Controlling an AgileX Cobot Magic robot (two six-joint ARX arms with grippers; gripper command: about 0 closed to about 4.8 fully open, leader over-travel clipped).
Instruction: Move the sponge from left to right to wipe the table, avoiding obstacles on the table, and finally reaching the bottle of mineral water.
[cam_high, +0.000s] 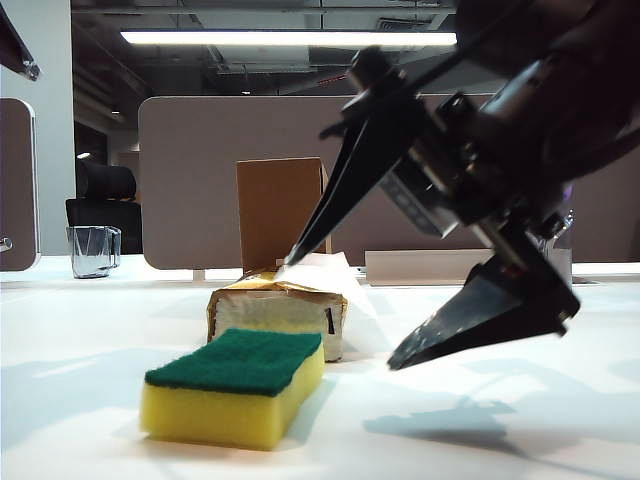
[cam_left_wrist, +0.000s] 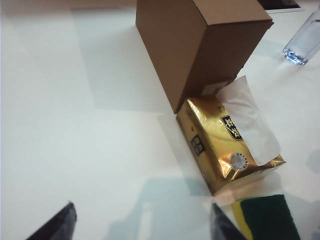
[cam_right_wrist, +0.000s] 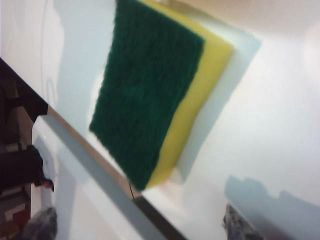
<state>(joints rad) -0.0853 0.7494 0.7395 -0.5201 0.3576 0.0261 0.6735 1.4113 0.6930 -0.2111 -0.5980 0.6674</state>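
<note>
The yellow sponge (cam_high: 240, 385) with its green top (cam_right_wrist: 150, 85) lies flat on the white table (cam_high: 80, 380), held by nothing. Just behind it is the gold tissue pack (cam_high: 280, 305) (cam_left_wrist: 220, 145), and behind that the brown cardboard box (cam_high: 280, 210) (cam_left_wrist: 200, 45). My right gripper (cam_high: 342, 312) (cam_right_wrist: 140, 225) hangs wide open and empty above the table, right of the sponge. My left gripper (cam_left_wrist: 141, 212) is open and empty over bare table, the sponge corner (cam_left_wrist: 267, 217) beside one finger. The bottle of mineral water (cam_left_wrist: 302, 42) shows only its clear base, and is mostly hidden behind my right gripper in the exterior view.
A clear glass cup (cam_high: 92, 250) stands at the back left. Grey partition panels (cam_high: 200, 150) rise behind the table. The table's edge (cam_right_wrist: 100, 185) runs close to the sponge in the right wrist view.
</note>
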